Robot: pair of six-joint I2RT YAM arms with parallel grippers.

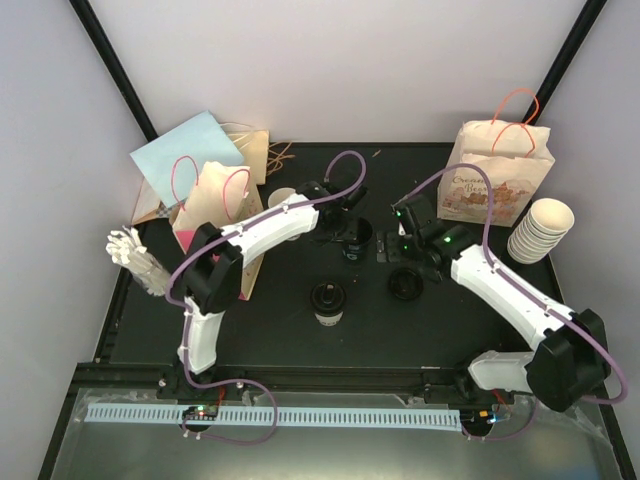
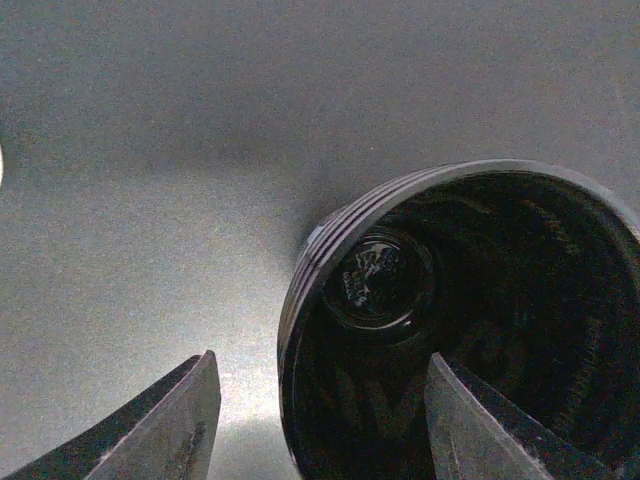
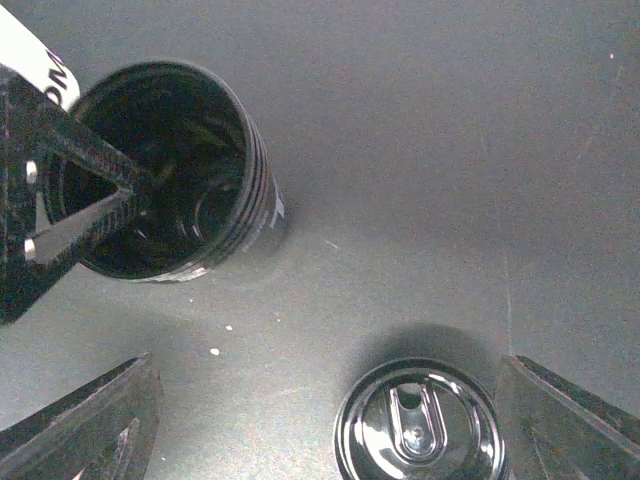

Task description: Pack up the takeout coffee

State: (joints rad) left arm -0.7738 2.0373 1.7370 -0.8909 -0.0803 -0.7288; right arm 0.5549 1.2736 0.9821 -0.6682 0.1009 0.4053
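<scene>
Two grippers at an uncapped black cup [image 1: 358, 236] — capping step in hand.
Left gripper [image 2: 320, 380] straddles the cup wall at mid-table, one finger inside and one outside, jaws parted and not pinching. Right gripper [image 3: 325, 400] hangs spread wide and empty over the loose lid [image 3: 420, 425], near-right of the cup. The next move probably calls for pinching that lid and seating it squarely. Only the top view shows the capped cup [image 1: 328, 300] and the far-right paper bag [image 1: 495, 180] — the wrist views show the cup's interior.

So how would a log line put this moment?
left gripper: open, straddling wall of open black plastic cup | right gripper: open above round black plastic lid | cup: unlidded
</scene>
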